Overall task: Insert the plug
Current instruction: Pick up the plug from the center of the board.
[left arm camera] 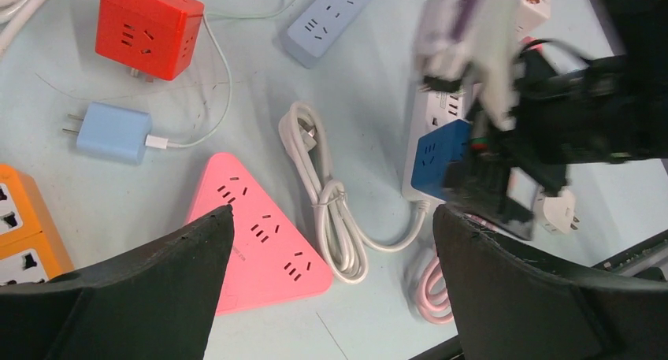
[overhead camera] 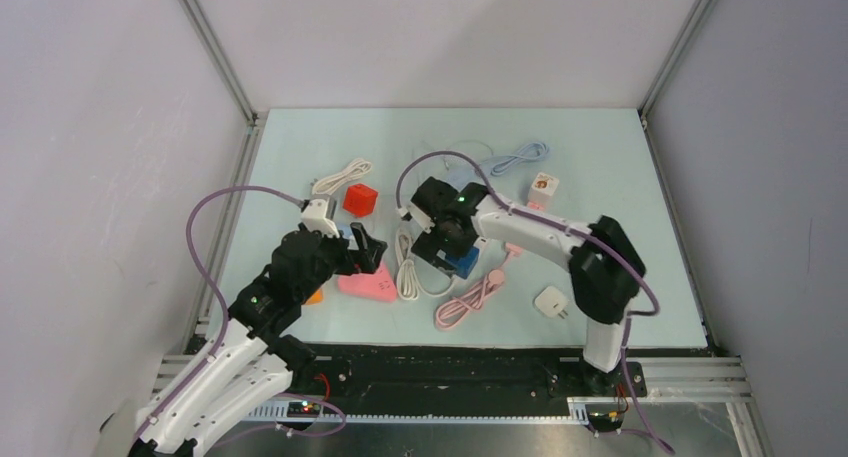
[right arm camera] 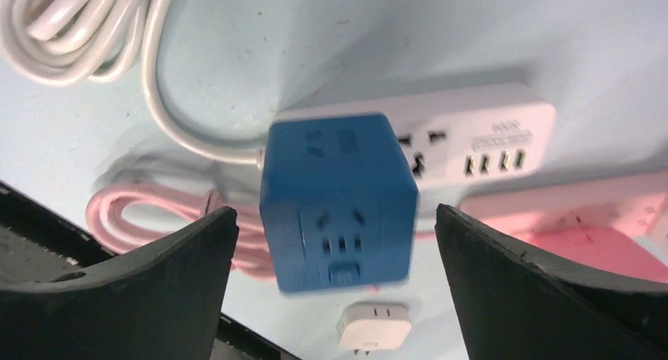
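Right gripper (right arm camera: 335, 214) splayed wide, fingers clear of blue cube (right arm camera: 331, 171), which sits on white strip (right arm camera: 473, 131), apparently plugged in. Left gripper (left arm camera: 332, 214) splayed, empty, above pink strip (left arm camera: 260, 234).

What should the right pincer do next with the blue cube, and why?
Probably lift the right pincer straight up and away. The blue cube already seems seated on the white power strip, and the pincer stands open around it without touching.

We saw a pale green table (overhead camera: 620, 177) closed in by plain white walls (overhead camera: 440, 37) on three sides (matte, evenly lit), with aluminium posts (overhead camera: 217, 52) at the back corners and a black rail (overhead camera: 450, 362) along the near edge.
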Controlling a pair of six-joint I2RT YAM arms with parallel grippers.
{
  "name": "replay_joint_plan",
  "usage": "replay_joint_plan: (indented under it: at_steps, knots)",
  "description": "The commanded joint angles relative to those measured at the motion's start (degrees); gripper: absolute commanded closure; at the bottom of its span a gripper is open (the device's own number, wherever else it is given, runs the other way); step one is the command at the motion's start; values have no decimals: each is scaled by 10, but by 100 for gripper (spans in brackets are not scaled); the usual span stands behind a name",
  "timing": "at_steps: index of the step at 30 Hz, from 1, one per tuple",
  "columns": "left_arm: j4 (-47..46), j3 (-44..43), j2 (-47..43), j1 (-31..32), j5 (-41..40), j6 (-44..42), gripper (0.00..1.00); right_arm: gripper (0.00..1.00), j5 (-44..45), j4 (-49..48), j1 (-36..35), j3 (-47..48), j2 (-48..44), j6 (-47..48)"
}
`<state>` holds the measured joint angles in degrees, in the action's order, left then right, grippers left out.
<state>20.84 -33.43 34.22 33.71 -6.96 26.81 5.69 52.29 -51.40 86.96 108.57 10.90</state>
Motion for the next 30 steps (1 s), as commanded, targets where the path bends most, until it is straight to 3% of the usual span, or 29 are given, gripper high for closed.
replay_joint_plan:
  at_steps: [1, 4, 8, 13, 16, 22, 30]
  knots:
    - [5, -26, -11, -4, -22, -15, 0, 1, 10, -45, 5, -32, -137, -45]
    - [22, -28, -20, -4, -80, 29, 0, 1, -13, -55, 36, -68, -207, -114]
    - [48, -33, -38, -5, -141, 98, 0, 1, 6, -73, 114, -151, -333, -274]
    - [62, -28, -68, -8, -150, 160, 0, 1, 67, -60, 243, -292, -481, -416]
    - [63, -27, -70, -10, -143, 145, 0, 3, 104, -40, 305, -348, -523, -481]
    - [62, -48, -22, -10, -73, 60, 0, 1, 43, -60, 423, -423, -516, -505]
    - [61, -53, 20, -10, -58, 59, 0, 1, 42, -85, 444, -463, -426, -581]
